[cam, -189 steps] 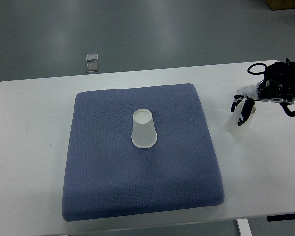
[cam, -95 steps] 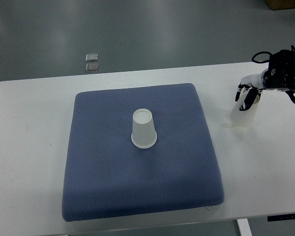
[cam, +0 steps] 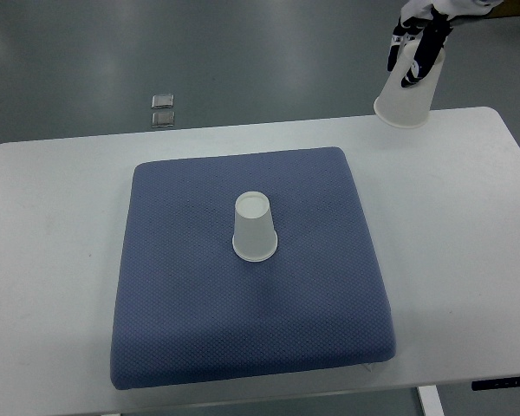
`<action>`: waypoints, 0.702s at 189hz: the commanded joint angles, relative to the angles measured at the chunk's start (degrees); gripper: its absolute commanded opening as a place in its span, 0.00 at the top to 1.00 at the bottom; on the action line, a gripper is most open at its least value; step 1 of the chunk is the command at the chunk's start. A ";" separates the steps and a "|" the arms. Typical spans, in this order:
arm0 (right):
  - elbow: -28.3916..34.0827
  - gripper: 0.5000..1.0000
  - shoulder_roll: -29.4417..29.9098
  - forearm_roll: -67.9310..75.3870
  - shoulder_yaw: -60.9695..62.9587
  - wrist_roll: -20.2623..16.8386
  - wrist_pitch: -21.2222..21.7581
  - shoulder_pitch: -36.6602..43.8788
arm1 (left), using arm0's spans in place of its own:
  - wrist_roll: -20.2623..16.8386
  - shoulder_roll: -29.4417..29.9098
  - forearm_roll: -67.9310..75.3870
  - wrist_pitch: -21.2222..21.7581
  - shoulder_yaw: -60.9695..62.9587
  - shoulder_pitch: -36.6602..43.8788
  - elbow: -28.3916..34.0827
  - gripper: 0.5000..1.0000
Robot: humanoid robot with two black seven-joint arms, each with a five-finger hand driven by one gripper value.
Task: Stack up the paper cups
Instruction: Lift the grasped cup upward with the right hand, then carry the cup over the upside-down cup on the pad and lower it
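right hand point(cam: 420, 35): fingers clamped around a paper cup point(cam: 406, 94) (rim down, tilted), raised above the tabletop's point(cam: 468, 251) far right edge | second cup point(cam: 254, 228): upside down, mid blue cushion point(cam: 199, 321)

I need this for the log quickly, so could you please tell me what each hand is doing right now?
Left hand: not in view.
Right hand: closed on a paper cup, held upside down in the air at the top right.
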 commanded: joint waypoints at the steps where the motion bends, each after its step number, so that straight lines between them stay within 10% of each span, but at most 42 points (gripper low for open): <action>1: 0.82 0.72 -0.09 -1.46 0.01 0.06 0.87 2.01 | 0.00 0.00 0.05 -0.02 0.01 0.00 -0.03 0.00; 133: 2.84 0.71 8.35 -1.29 22.07 -0.47 1.31 3.42 | 0.00 0.00 -0.04 -0.02 0.01 0.00 0.32 0.00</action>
